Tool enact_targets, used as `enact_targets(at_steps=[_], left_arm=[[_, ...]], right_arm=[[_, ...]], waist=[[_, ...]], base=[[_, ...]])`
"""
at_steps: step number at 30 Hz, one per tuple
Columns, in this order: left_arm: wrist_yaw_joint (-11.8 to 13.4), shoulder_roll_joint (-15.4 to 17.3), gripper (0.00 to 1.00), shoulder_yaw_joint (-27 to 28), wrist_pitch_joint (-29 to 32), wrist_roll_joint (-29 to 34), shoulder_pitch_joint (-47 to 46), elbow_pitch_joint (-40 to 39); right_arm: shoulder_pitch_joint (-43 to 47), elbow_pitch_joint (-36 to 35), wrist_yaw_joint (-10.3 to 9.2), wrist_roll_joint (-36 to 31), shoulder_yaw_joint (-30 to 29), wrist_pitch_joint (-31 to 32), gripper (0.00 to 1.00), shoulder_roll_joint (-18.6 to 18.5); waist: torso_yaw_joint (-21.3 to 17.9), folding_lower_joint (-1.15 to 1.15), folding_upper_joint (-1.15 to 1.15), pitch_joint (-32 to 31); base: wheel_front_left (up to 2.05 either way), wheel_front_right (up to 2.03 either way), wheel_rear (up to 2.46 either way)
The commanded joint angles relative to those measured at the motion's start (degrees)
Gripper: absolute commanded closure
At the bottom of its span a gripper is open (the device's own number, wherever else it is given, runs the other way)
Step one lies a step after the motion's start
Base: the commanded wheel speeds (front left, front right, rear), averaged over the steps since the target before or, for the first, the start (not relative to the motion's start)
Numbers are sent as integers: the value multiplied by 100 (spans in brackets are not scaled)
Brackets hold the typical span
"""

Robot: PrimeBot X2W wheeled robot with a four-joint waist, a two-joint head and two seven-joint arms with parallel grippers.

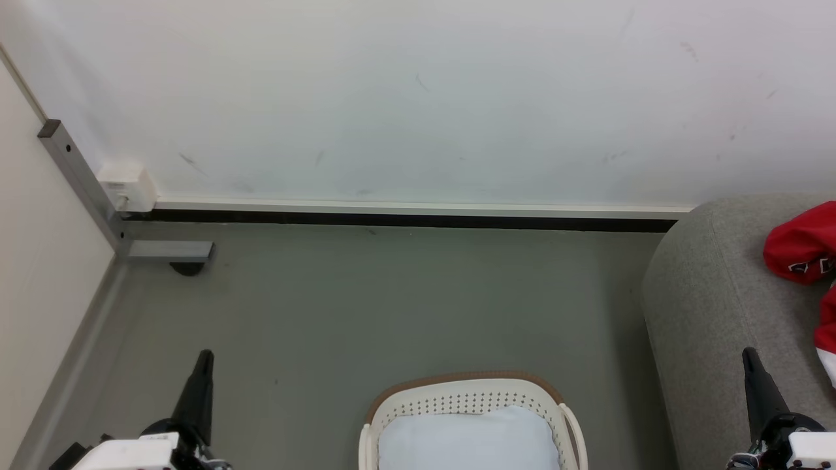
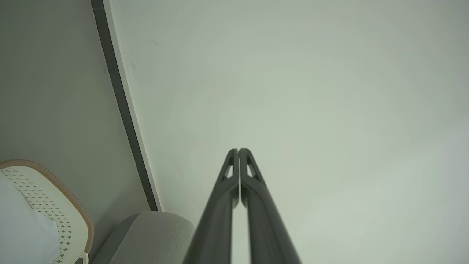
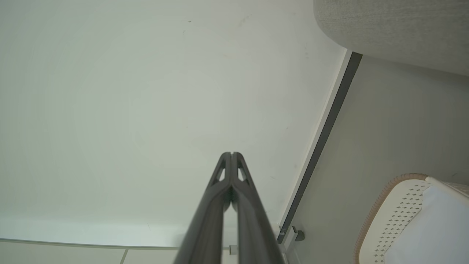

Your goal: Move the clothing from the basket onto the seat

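A big pale wall (image 1: 418, 98) stands at the back of the room, with grey-green floor (image 1: 392, 307) below it. The light-grey seat (image 1: 712, 294) is on the right, by the wall. The cream basket (image 1: 470, 391) sits on the floor near the seat, with a pale blue-white pad (image 1: 467, 440) inside. The head view shows the red clothing (image 1: 806, 241) lying on the seat. The left claw (image 1: 204, 358) and right claw (image 1: 750, 356) hang low on each side of the basket. The wrist views show their fingers up close, pressed tight together and holding nothing. A small white box (image 1: 127, 186) sits low on the wall at the left.
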Motion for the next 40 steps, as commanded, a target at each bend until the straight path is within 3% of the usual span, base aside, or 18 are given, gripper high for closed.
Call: enact_targets(at_steps=[1,40], left_arm=[[-24,42,100,11,24,-78,-49,-21],[-24,42,100,10,23,-79,-49,-22]], right_arm=[[-70,-26,-12,-40,-28,-5,100,6],[-72,-25,-12,-54,-41,13,100,17]], waist=[[0,0,0,0],[0,0,0,0]], base=[[0,0,0],[0,0,0]])
